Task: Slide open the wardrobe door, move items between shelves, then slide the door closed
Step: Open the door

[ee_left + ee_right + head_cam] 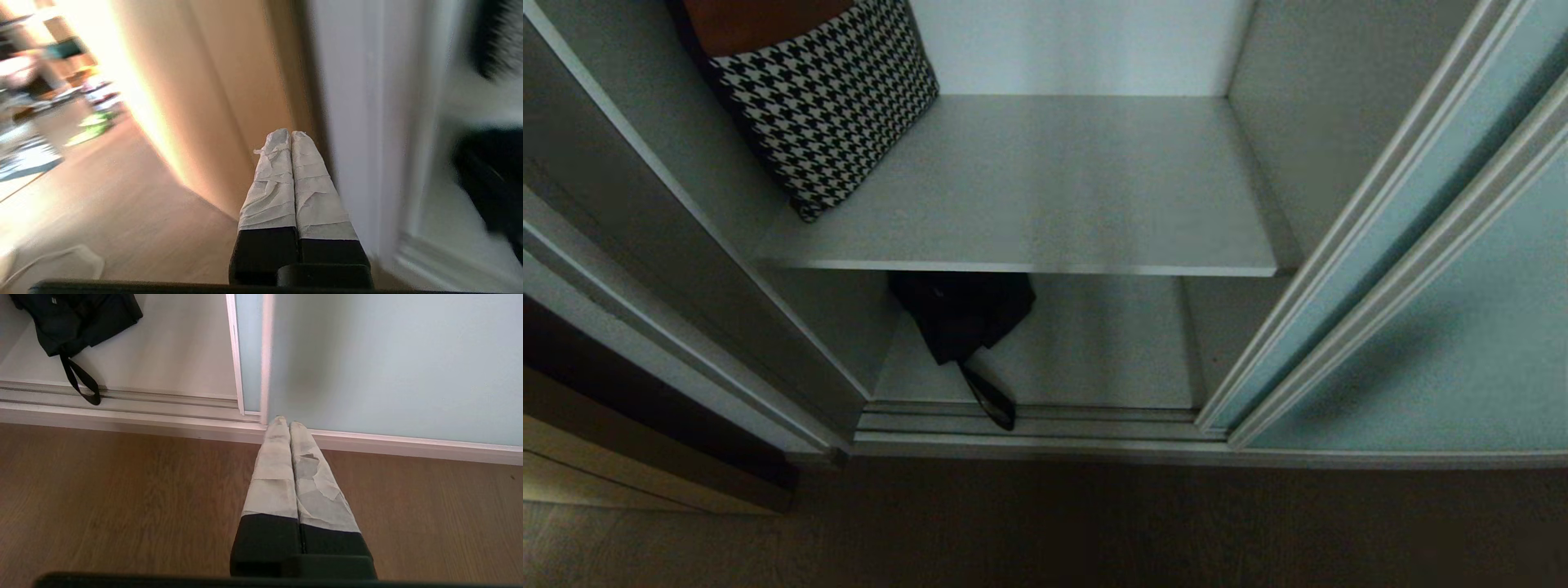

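Note:
The frosted blue-green sliding wardrobe door point(1462, 327) stands slid to the right, leaving the wardrobe open. A black fabric bag point(964, 314) lies on the lower shelf point(1094, 351), its strap point(992, 400) hanging over the floor track; the right wrist view also shows the bag point(73, 318). The upper shelf point(1054, 188) holds a houndstooth bag point(829, 98) leaning at its left. My left gripper point(291, 134) is shut and empty, outside the wardrobe's left frame point(359, 122). My right gripper point(286, 421) is shut and empty above the wood floor, pointing at the door's bottom corner point(253, 412).
A brown wooden panel point(229, 81) flanks the wardrobe's left side. The double floor track point(1029, 416) runs along the wardrobe's front. Wood floor point(122, 498) lies before it. Room clutter point(49, 81) shows far off in the left wrist view.

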Controlling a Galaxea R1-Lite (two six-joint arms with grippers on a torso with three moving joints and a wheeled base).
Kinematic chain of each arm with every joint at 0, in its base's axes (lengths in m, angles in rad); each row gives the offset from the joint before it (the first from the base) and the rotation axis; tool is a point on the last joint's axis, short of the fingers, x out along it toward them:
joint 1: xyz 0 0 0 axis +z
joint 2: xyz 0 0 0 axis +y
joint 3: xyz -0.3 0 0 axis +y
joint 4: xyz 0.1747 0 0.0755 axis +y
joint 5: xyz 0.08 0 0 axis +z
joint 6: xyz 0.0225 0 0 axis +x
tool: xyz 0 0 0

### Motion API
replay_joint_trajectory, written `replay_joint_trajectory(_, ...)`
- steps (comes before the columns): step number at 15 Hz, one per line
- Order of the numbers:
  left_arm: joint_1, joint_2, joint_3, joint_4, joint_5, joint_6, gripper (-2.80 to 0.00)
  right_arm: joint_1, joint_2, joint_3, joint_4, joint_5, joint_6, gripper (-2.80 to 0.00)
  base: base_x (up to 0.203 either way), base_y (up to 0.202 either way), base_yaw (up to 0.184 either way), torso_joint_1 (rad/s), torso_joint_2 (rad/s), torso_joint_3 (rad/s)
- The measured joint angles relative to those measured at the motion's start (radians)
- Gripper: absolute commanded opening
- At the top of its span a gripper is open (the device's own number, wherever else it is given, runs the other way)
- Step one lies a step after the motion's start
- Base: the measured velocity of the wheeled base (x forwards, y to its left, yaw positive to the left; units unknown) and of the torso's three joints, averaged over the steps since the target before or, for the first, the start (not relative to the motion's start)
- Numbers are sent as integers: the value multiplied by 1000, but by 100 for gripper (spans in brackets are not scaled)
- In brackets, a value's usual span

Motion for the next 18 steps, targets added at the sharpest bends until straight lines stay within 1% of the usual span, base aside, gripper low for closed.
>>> replay_joint_trajectory(2,11,-58,76,1,-148,-18,-280,0,0,0,0,0,0,-280,0,0,0,0,0,0)
replay_joint_trajectory(4,16,-141,151,64,-315,-34,-280,0,0,0,0,0,0,-280,0,0,0,0,0,0)
replay_joint_trajectory(5,18,-174,177,135,-401,-60,-280,0,0,0,0,0,0,-280,0,0,0,0,0,0)
replay_joint_trajectory(7,19,-209,201,271,-550,-157,-280,0,0,0,0,0,0,-280,0,0,0,0,0,0)
replay_joint_trajectory(8,19,-219,203,340,-633,-190,-280,0,0,0,0,0,0,-280,0,0,0,0,0,0)
replay_joint_trajectory(9,20,-224,207,400,-695,-196,-280,0,0,0,0,0,0,-280,0,0,0,0,0,0)
replay_joint_trajectory(10,20,-229,209,431,-709,-186,-280,0,0,0,0,0,0,-280,0,0,0,0,0,0)
replay_joint_trajectory(16,20,-237,211,442,-697,-181,-280,0,0,0,0,0,0,-280,0,0,0,0,0,0)
replay_joint_trajectory(18,20,-237,211,442,-695,-193,-280,0,0,0,0,0,0,-280,0,0,0,0,0,0)
